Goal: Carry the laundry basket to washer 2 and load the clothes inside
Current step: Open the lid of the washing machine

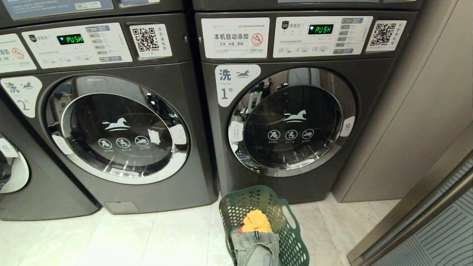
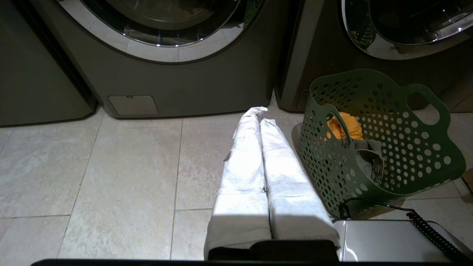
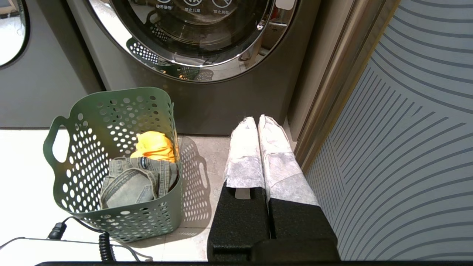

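Green perforated laundry basket (image 1: 286,225) upright on the floor before the washer marked 1, holding the clothes (image 1: 257,236): grey jeans, yellow cloth. Washer 2 (image 1: 111,125) alongside, door shut.

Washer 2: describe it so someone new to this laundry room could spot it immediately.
Dark grey front-load machines line the wall above a pale tiled floor. Washer 2 is the one left of the machine that the green laundry basket sits before. Its white horse-logo label reads 2, whereas its neighbour, washer 1, is labelled 1.
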Robot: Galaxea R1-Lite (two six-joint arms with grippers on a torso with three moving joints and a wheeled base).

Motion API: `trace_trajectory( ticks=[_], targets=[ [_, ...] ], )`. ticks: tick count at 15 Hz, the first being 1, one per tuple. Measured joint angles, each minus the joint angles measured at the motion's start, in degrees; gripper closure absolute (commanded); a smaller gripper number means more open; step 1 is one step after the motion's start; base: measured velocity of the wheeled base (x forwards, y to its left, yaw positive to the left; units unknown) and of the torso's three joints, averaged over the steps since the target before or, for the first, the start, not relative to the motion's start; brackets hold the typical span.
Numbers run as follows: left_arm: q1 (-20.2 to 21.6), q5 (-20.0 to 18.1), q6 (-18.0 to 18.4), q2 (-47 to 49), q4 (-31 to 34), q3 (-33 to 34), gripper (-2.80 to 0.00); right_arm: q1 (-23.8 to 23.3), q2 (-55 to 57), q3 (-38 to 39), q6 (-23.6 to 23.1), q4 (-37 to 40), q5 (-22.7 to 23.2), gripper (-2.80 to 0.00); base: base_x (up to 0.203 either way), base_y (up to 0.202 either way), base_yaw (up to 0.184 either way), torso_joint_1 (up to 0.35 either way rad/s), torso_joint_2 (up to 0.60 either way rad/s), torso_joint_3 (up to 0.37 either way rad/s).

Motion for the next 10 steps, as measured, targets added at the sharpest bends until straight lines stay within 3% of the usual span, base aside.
trace_trajectory(
  ticks=[5,10],
  targets=[
    [0.0,-0.01,-0.02,0.0,0.0,0.0,0.0,0.0,0.0,0.0,0.2,0.0,-0.05,0.0,0.0,0.0,0.0,0.0,0.0,-0.014],
    [0.01,-0.03,0.0,0.0,0.0,0.0,0.0,0.0,0.0,0.0,0.33,-0.01,-0.16,0.0,0.0,0.0,0.0,0.001,0.0,-0.17]
  ],
)
